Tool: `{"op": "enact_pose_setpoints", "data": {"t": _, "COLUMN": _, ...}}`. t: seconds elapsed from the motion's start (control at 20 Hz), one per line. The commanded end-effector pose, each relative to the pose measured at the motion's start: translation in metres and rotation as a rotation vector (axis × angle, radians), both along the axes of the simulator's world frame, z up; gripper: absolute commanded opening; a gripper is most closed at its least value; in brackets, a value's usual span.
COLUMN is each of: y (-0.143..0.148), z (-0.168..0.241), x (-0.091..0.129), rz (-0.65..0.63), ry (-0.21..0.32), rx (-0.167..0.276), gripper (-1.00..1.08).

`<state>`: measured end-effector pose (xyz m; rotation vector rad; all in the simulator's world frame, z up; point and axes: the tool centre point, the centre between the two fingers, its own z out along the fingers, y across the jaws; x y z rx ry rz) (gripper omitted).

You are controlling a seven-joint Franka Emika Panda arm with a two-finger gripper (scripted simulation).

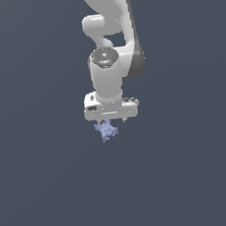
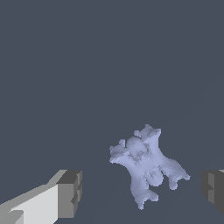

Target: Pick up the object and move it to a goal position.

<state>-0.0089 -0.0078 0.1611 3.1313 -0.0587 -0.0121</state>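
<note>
The object (image 1: pixel 106 130) is a small pale lavender-blue spiky lump lying just below the white arm's hand in the exterior view. The wrist view shows the object (image 2: pixel 146 164) between my two fingers, nearer the dark-padded one at the frame's edge (image 2: pixel 213 188) than the white one (image 2: pixel 65 194). My gripper (image 2: pixel 141 192) is open, with a wide gap on the left side but only a narrow one on the right and neither pad touching the object. In the exterior view the gripper (image 1: pixel 111 120) hangs straight down over the object, its fingertips mostly hidden under the hand.
A plain dark grey-blue surface (image 1: pixel 53 181) fills both views. No other objects, containers or edges show, and no goal marker is visible.
</note>
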Motion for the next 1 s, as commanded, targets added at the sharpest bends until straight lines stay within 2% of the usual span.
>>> {"op": "enact_pose_setpoints", "data": {"t": 0.0, "y": 0.0000, "z": 0.0000, "x": 0.0000, "rz": 0.000, "ry": 0.000, "rx": 0.000, "gripper": 0.68}}
{"op": "enact_pose_setpoints", "data": {"t": 0.5, "y": 0.0008, "z": 0.0051, "x": 0.0027, "rz": 0.022, "ry": -0.011, "rx": 0.001, "gripper": 0.68}}
{"op": "enact_pose_setpoints", "data": {"t": 0.95, "y": -0.0028, "z": -0.0036, "x": 0.0066, "rz": -0.050, "ry": 0.031, "rx": -0.010, "gripper": 0.68}}
